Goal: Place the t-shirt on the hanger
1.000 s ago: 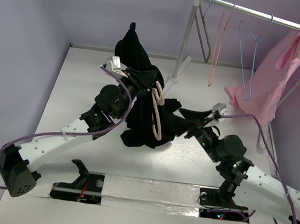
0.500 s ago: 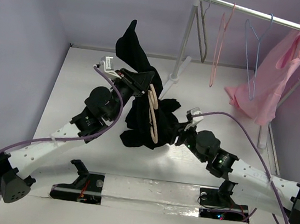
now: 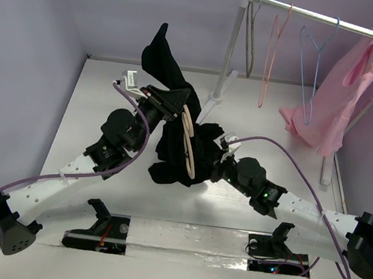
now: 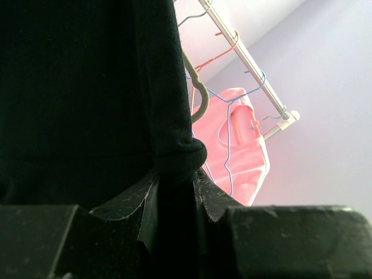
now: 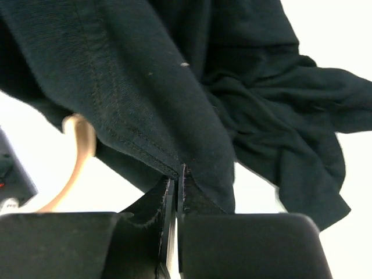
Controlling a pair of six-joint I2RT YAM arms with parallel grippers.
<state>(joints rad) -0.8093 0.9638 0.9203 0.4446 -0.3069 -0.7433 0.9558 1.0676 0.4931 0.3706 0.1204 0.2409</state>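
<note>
left end effector [image 4: 176,189] clamped on a fold of the t-shirt [image 3: 164,165], holding it raised off the worktop [image 3: 103,94]. One end of the cloth sticks up, the rest hangs bunched below. hanger [image 3: 188,140] sits tilted against the shirt front, just under that end effector; can't tell what holds it. right end effector [image 5: 176,183] pinched tight on the stitched hem, low on the shirt's right side. pink garment [image 3: 336,97] on the rack [image 3: 326,19], well apart.
</note>
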